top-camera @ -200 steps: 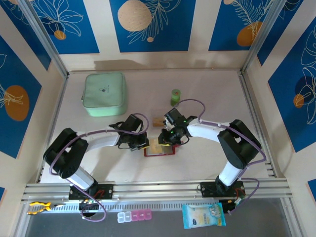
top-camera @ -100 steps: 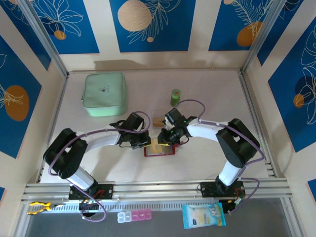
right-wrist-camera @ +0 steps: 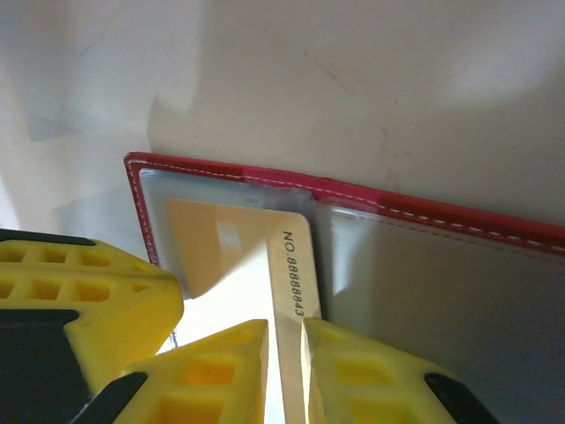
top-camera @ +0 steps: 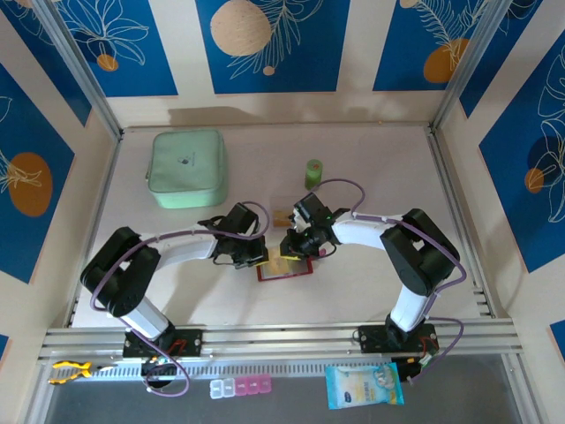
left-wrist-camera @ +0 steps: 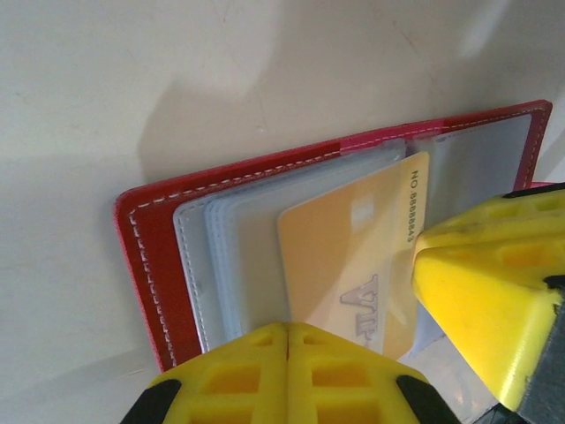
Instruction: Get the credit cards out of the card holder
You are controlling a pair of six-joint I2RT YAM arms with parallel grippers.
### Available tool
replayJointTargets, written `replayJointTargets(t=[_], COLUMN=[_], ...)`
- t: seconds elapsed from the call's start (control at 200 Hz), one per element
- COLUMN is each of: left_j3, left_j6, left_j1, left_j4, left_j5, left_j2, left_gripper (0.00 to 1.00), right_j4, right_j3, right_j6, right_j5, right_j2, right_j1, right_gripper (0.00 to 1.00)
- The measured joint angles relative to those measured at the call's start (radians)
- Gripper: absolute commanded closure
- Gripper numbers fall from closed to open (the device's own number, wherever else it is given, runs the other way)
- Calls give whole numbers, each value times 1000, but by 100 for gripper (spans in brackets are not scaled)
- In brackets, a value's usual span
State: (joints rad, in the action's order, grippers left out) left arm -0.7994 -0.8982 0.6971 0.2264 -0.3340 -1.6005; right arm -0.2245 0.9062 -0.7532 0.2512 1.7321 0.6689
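– Red card holder (top-camera: 298, 271): state its position.
– I see it lying open and flat at the centre of the bench (top-camera: 380, 168), between the two hands. Its greyish clear pockets (left-wrist-camera: 238, 256) face up.
– Credit card (left-wrist-camera: 349, 256)?
– Beige-orange, with a number printed along one edge. It lies on the pocket stack. I cannot tell whether any part of it sits inside a pocket.
– Right hand (right-wrist-camera: 284, 353)?
– Slightly open over the credit card. The numbered edge runs between its two yellow fingers.
– Left hand (left-wrist-camera: 287, 353)?
– Fully closed, holding nothing. Its fingertips are pressed together over the holder's clear pockets, just beside the card. I cannot tell whether they bear on the holder.
– Surroundings?
– A mint-green pouch (top-camera: 186, 168) lies well apart at the far left. A green cylinder (top-camera: 313, 173) stands upright beyond the holder. A small tan block (top-camera: 282, 216) lies between the cylinder and the holder.
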Motion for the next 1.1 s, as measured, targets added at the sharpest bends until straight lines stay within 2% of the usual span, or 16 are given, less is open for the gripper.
replayJointTargets(t=[0.575,1.095], left_j3=[0,-35], left_j6=[18,67], left_j1=[0,2], left_j4=[0,32], left_j5=[3,34], left_j2=[-8,-25], left_gripper=[97,97], right_j4=[20,-54], right_j3=[4,-9], right_j6=[-14,-18], right_j5=[11,-35], right_j2=[24,-79], right_j1=[-2,-25], right_gripper=[82,80])
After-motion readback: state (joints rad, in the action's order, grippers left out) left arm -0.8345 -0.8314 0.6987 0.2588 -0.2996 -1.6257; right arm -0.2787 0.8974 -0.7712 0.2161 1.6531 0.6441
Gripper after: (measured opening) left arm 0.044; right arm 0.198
